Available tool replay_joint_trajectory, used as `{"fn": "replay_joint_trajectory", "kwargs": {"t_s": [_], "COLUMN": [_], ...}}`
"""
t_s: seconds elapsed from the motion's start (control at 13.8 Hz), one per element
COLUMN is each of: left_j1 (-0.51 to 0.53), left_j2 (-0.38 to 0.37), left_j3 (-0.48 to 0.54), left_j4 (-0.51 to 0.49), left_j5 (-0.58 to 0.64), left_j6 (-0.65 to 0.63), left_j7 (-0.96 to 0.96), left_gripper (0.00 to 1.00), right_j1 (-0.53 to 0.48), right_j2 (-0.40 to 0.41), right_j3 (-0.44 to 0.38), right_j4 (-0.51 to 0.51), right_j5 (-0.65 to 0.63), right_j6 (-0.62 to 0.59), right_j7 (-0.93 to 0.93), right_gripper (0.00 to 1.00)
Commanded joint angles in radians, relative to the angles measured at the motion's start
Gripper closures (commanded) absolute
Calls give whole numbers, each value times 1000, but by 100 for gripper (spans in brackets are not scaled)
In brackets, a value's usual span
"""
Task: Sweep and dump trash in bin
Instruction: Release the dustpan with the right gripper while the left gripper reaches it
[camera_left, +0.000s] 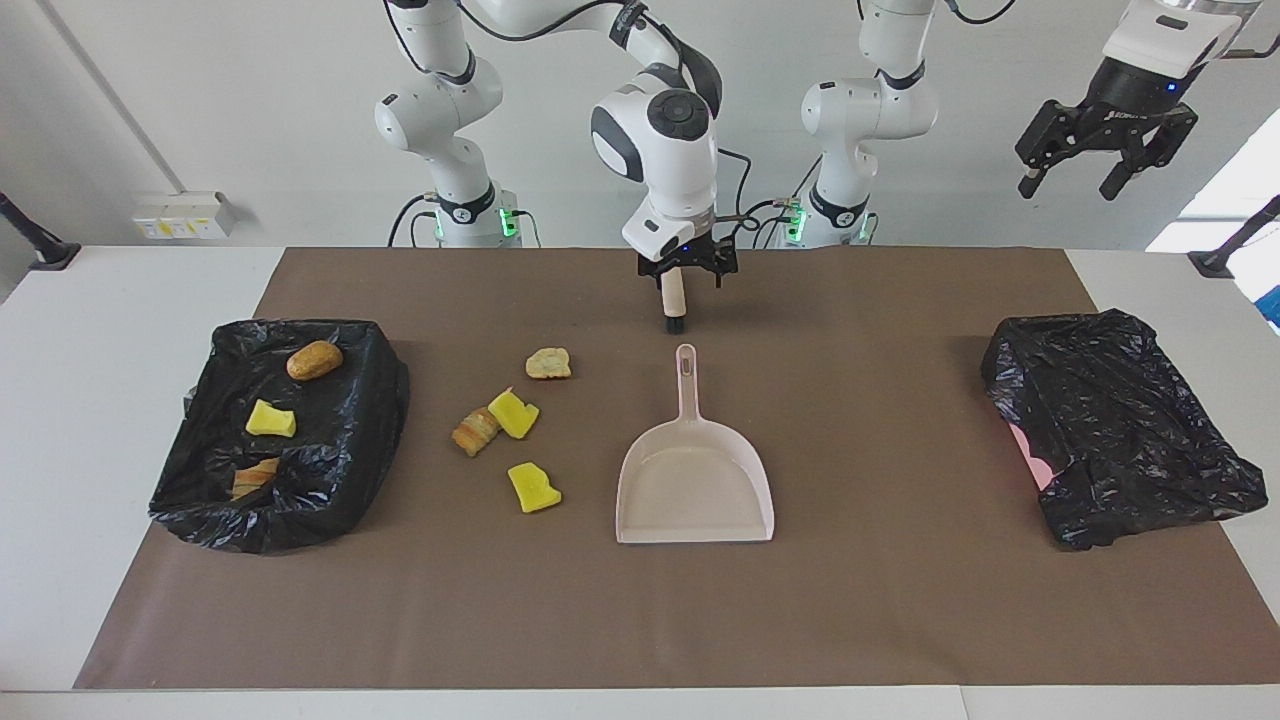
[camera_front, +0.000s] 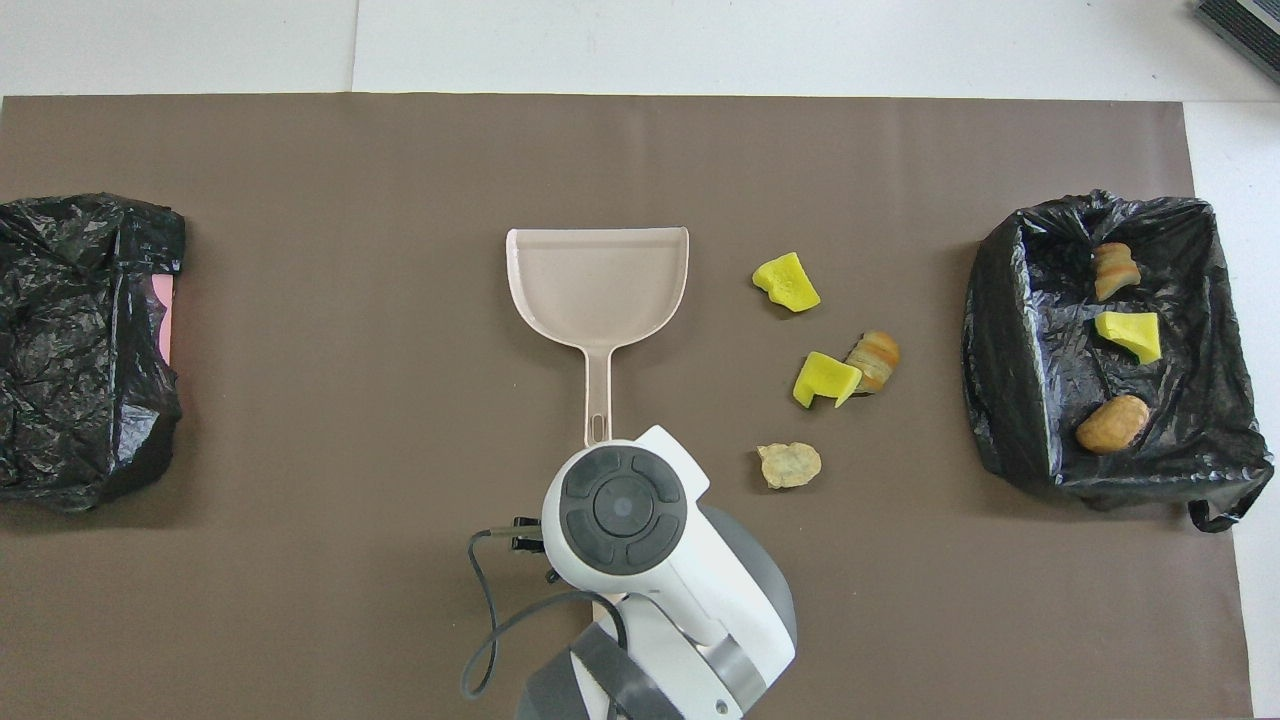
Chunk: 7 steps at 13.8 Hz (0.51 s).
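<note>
The pale pink dustpan (camera_left: 695, 490) (camera_front: 597, 280) lies flat and empty mid-mat, its handle pointing toward the robots, and nothing holds it. Several trash chunks lie beside it toward the right arm's end: two yellow ones (camera_left: 533, 487) (camera_left: 513, 413), a striped brown one (camera_left: 475, 431) and a tan one (camera_left: 548, 363). The black-lined bin (camera_left: 300, 332) holds three more chunks. My right gripper (camera_left: 686, 282) hangs open over a pale stick with a dark end (camera_left: 675, 305), nearer the robots than the dustpan. I cannot tell if they touch. My left gripper (camera_left: 1070, 185) waits open, raised high.
A second container wrapped in a black bag (camera_left: 1110, 430) sits at the left arm's end of the brown mat. In the overhead view the right arm's wrist (camera_front: 625, 510) covers the mat just past the dustpan's handle end (camera_front: 597, 425).
</note>
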Motion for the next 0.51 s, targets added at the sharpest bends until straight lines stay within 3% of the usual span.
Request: {"fn": "replay_joint_trajectory", "kwargs": {"t_s": [0.0,0.22,0.44], "left_j1": [-66,-170,-284], "left_j2": [0,19,104], "left_j3": [-5,-7,-7], "left_j4": [-65,-177,-231], "left_j5": [-9,-9,-8], "left_j6": [111,308,414], "left_j7": [-14,-80,-167], "left_gripper": [0,0,0], "right_j1": [46,89,149], "right_j2": [-119,-217,-266], "right_j3": [-2,-2,-2], "right_j4": [-180,-331,-431], "right_j5": [24,52,104], "right_j6": [33,59,93], "right_j7": [27,39,48], "right_gripper": [0,0,0]}}
